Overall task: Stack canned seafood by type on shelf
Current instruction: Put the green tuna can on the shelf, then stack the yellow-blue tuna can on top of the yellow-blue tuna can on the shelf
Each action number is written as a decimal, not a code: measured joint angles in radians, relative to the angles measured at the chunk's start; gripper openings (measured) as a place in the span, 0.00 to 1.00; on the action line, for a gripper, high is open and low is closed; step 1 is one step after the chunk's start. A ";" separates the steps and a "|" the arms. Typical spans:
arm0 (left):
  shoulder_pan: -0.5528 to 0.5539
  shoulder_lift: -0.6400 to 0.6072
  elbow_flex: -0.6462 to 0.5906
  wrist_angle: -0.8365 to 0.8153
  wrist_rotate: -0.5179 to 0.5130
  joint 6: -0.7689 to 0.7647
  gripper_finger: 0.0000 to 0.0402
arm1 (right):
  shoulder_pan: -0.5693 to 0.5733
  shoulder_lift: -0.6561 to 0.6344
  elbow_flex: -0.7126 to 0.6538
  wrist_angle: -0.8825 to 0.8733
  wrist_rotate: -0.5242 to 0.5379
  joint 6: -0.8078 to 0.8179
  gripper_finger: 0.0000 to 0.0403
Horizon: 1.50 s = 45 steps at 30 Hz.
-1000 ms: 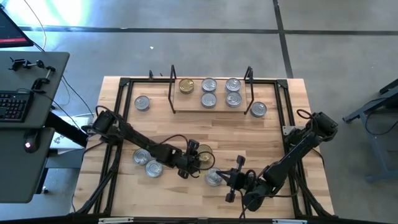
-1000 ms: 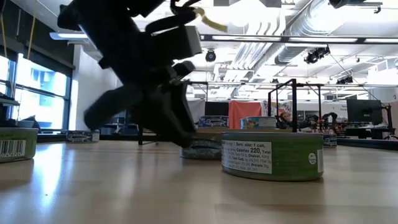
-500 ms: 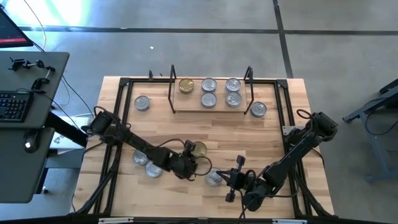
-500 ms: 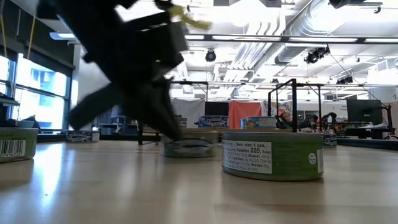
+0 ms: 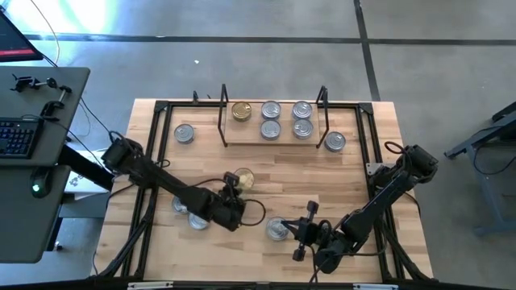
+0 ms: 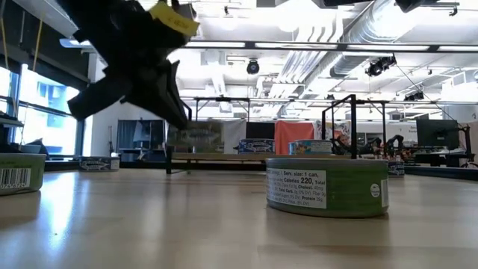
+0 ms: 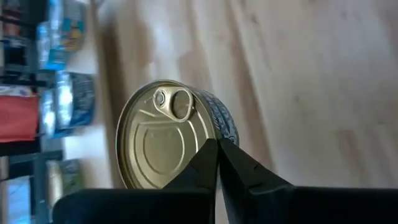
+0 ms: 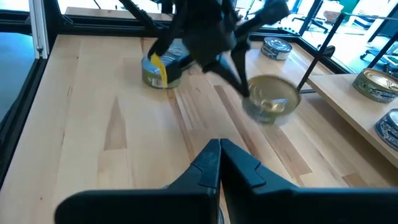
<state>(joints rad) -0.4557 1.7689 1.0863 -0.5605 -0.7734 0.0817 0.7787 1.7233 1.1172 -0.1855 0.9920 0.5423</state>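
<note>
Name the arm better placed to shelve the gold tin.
Left. Its gripper already holds the gold tin off the table, facing the shelf. The right gripper sits shut near the front edge.

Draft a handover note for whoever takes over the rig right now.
Left gripper: shut on the held gold-lid tin, lifted off the table at mid-board.
Right gripper: shut, empty, beside the front silver-lid tin.
Shelf: one shelved gold-lid tin at its left end, four shelved silver-lid tins beside it.
Loose: the front tin, one tin left of the shelf, one right of it, two by the left arm.
Left to do: put gold on gold, then shelve the five loose tins.
</note>
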 joint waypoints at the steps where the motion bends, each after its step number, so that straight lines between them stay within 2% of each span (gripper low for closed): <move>1: 0.006 -0.010 0.000 -0.004 -0.012 0.002 0.00 | 0.000 0.000 0.000 -0.002 0.000 0.000 0.00; 5: 0.076 -0.066 0.001 0.007 0.005 0.030 0.00 | 0.000 0.000 0.000 -0.006 0.000 0.000 0.00; 9: 0.204 -0.104 0.002 0.019 0.093 0.065 0.00 | 0.000 0.000 0.000 -0.006 0.000 0.000 0.00; 14: 0.380 -0.093 0.003 0.099 0.224 0.168 0.00 | 0.000 0.000 0.000 -0.006 0.000 0.000 0.00; 23: 0.579 -0.074 0.003 0.136 0.238 0.244 0.00 | 0.000 0.000 0.000 -0.007 0.000 0.003 0.00; 32: 0.662 -0.074 0.003 0.117 0.271 0.245 0.03 | 0.000 0.000 0.000 -0.009 0.000 0.001 0.00; 41: 0.685 -0.084 0.004 0.141 0.241 0.242 0.24 | 0.000 0.000 0.000 -0.009 0.001 0.002 0.00; 45: 0.659 -0.130 0.042 0.088 0.220 0.184 0.30 | 0.000 0.000 0.000 -0.012 0.004 0.001 0.00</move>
<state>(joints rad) 0.2037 1.6390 1.1282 -0.4727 -0.5531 0.2659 0.7788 1.7233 1.1172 -0.1975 0.9963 0.5429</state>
